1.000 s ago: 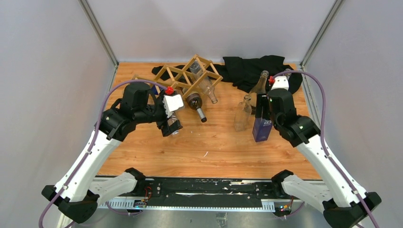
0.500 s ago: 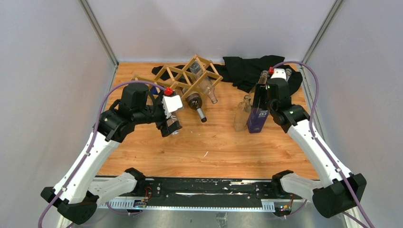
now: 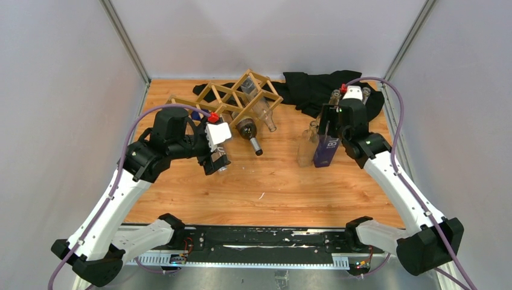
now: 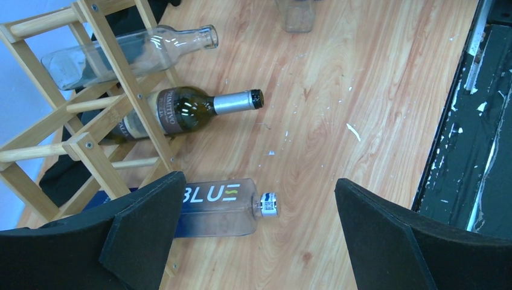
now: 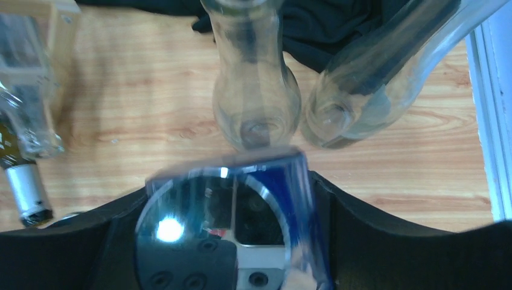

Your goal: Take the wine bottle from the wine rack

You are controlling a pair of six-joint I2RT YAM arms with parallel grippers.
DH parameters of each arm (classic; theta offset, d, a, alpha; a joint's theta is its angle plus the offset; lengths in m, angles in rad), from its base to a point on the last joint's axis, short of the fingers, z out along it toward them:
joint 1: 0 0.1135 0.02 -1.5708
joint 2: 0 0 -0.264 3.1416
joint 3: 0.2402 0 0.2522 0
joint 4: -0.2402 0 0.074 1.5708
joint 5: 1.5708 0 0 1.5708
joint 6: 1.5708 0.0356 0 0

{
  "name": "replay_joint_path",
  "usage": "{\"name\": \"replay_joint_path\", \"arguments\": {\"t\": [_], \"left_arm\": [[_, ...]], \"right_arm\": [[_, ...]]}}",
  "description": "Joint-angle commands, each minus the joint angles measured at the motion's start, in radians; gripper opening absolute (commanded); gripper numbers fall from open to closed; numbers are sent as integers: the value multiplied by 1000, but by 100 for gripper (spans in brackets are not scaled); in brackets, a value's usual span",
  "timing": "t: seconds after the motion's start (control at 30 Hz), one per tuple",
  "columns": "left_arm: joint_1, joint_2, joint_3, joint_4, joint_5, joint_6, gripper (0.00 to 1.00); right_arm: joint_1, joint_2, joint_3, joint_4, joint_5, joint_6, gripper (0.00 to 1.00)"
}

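The wine rack (image 3: 232, 99) (image 4: 90, 115), a light wooden lattice, stands at the back of the table. A dark wine bottle (image 3: 247, 133) (image 4: 181, 112) lies in a lower cell, neck out toward the front. A clear bottle (image 3: 261, 110) (image 4: 127, 51) lies in a cell above it. A blue bottle (image 4: 220, 208) lies on the wood with its base under the rack. My left gripper (image 3: 218, 162) (image 4: 258, 181) hangs open over it. My right gripper (image 3: 328, 136) (image 5: 226, 199) is opening around an upright blue square bottle (image 3: 326, 152) (image 5: 241, 199) at the right.
Two clear glass bottles (image 3: 308, 145) (image 3: 333, 101) stand close beside the upright blue bottle, also in the right wrist view (image 5: 256, 103) (image 5: 362, 103). A black cloth (image 3: 320, 87) lies at the back. A black rail (image 3: 259, 238) runs along the near edge.
My right arm has carried the blue square bottle back and slightly left, up against the standing clear bottles. The left arm has barely moved.
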Motion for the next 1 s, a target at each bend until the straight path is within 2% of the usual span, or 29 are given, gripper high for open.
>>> {"name": "replay_joint_path", "arguments": {"t": [0.0, 0.13, 0.4, 0.57, 0.8, 0.97], "left_arm": [[4, -14, 0, 13, -9, 12, 100], [4, -12, 7, 13, -15, 13, 100], [7, 1, 27, 13, -32, -1, 100], [53, 18, 29, 21, -11, -2, 100], [107, 20, 23, 19, 8, 15, 100], [119, 8, 18, 5, 9, 33, 100]], "right_arm": [[-17, -54, 31, 92, 3, 11, 82], [-16, -62, 72, 57, 0, 7, 88], [-16, -113, 195, -12, 2, 8, 91], [20, -94, 340, -63, -82, 37, 91], [278, 137, 536, -136, -46, 30, 92], [349, 356, 646, -177, -102, 73, 92]]}}
